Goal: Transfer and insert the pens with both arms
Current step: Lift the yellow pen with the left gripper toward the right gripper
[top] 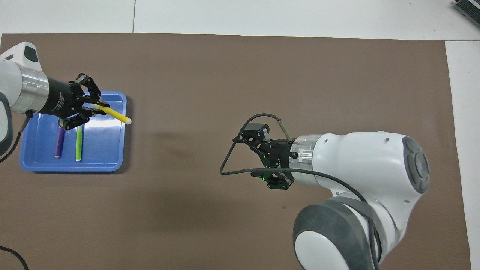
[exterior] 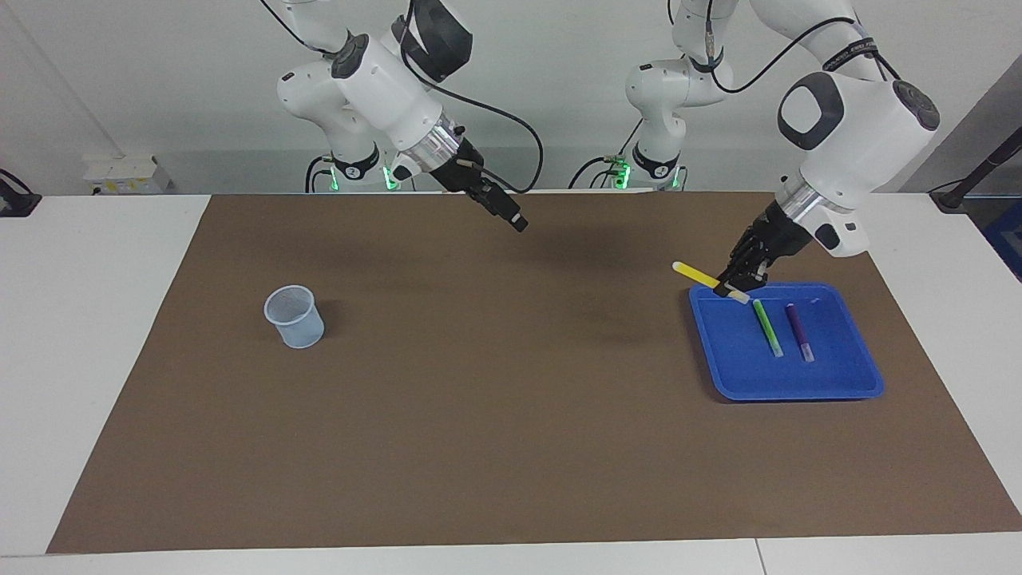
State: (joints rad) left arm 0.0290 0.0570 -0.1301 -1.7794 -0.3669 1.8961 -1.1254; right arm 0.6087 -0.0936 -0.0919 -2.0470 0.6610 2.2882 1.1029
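white counter (exterior: 96,335) with brown mat (exterior: 511,415) on top. near to far: my right tool (exterior: 511,220) waits in the air over the middle of the mat, spread wide, holding nothing. my left tool (exterior: 733,286) is over the right rim of the blue tray (exterior: 798,383), clamped on the yellow pen (exterior: 696,275), lifted, tilted, white cap poking out past the tray rim. mesh cup (exterior: 295,317) upright toward right arm's end. green pen (exterior: 768,327) and purple pen (exterior: 799,331) lie side by side in the tray.
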